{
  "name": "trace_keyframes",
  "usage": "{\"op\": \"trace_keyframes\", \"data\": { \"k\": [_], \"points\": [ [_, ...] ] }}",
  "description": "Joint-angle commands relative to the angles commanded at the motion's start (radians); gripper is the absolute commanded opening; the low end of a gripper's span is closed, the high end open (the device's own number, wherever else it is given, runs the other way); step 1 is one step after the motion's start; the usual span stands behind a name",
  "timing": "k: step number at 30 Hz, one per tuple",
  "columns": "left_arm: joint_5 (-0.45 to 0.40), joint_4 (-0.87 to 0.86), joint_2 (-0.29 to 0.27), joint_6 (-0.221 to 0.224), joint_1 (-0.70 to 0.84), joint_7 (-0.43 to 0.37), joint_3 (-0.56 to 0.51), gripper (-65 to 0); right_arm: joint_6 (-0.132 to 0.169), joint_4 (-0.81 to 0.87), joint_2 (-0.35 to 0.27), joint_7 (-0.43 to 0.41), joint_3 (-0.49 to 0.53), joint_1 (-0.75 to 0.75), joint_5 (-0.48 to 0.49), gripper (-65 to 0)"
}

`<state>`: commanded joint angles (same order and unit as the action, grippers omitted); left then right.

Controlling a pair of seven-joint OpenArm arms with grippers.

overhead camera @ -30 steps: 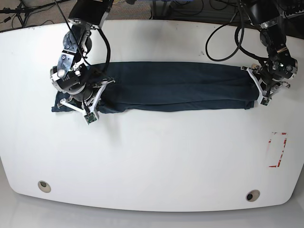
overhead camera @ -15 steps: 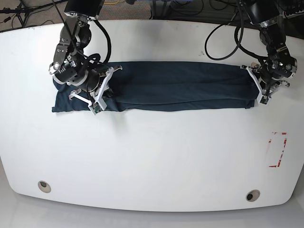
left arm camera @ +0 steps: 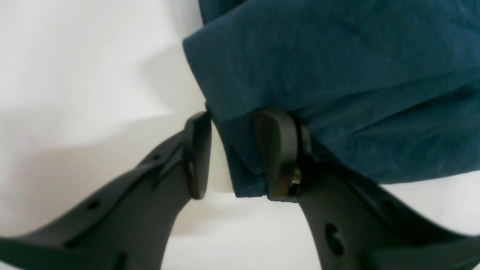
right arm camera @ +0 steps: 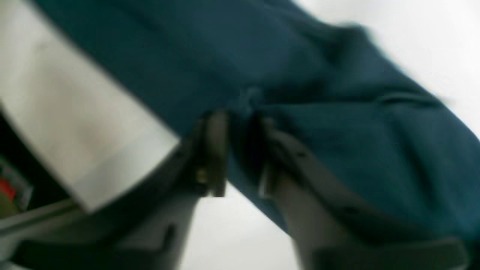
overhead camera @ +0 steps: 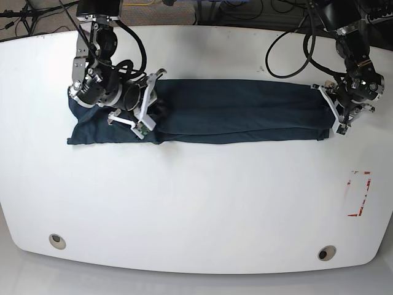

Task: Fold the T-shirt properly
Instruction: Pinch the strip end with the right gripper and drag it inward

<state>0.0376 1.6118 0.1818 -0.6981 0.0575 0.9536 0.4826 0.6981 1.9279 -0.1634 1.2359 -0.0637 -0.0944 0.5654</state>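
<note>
The white table [overhead camera: 196, 209] carries the T-shirt [overhead camera: 233, 110], which lies across its far half as a long, narrow navy band, already folded lengthwise. That shape suggests the next fold brings one end over toward the other, which would explain an arm at each end.

The right arm [overhead camera: 98, 55] leans over the band's end on the base view's left. Its fingers [right arm camera: 236, 150] stand narrow with a bunched fold of cloth between them; the wrist view is blurred, but the cloth looks pinched, probably to carry this end across.

The left fingers [left arm camera: 240, 153] sit at the opposite end [overhead camera: 325, 120]. They stand part open: one rests against the hem layers, the other is clear of the cloth over bare table, so nothing is clamped. This end seems to serve as the anchor.

A small red mark [overhead camera: 359, 193] lies near the table's edge, well apart.
</note>
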Motion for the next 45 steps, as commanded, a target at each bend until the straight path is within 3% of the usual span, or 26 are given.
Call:
{"op": "trace_keyframes", "data": {
  "k": [5, 7, 15, 24, 29, 45],
  "points": [
    [0.0, 0.0, 0.0, 0.0, 0.0, 0.0, 0.0, -43.5, 0.0, 0.003, -0.035, -0.003, -0.025, 0.005, 0.054, -15.1],
    [0.0, 0.0, 0.0, 0.0, 0.0, 0.0, 0.0, -43.5, 0.0, 0.002, -0.046, -0.005, -0.055, 0.009, 0.075, -12.2],
    [0.0, 0.0, 0.0, 0.0, 0.0, 0.0, 0.002, -43.5, 0.0, -0.048, -0.052, -0.005, -0.253, 0.052, 0.035, -11.9],
    [0.0, -0.002, 0.0, 0.0, 0.008, 0.0, 0.002, -43.5, 0.0, -0.167, -0.046, -0.008, -0.258, 0.097, 0.02, -11.9],
    [0.0, -0.002, 0.0, 0.0, 0.011, -0.002, 0.002, -43.5, 0.0, -0.192, 0.0, -0.017, -0.255, 0.109, 0.015, -11.9],
    [0.0, -0.002, 0.003, 0.0, 0.011, -0.002, 0.002, -43.5, 0.0, -0.17, 0.112, -0.021, 0.009, 0.11, 0.018, -11.9]
  ]
}}
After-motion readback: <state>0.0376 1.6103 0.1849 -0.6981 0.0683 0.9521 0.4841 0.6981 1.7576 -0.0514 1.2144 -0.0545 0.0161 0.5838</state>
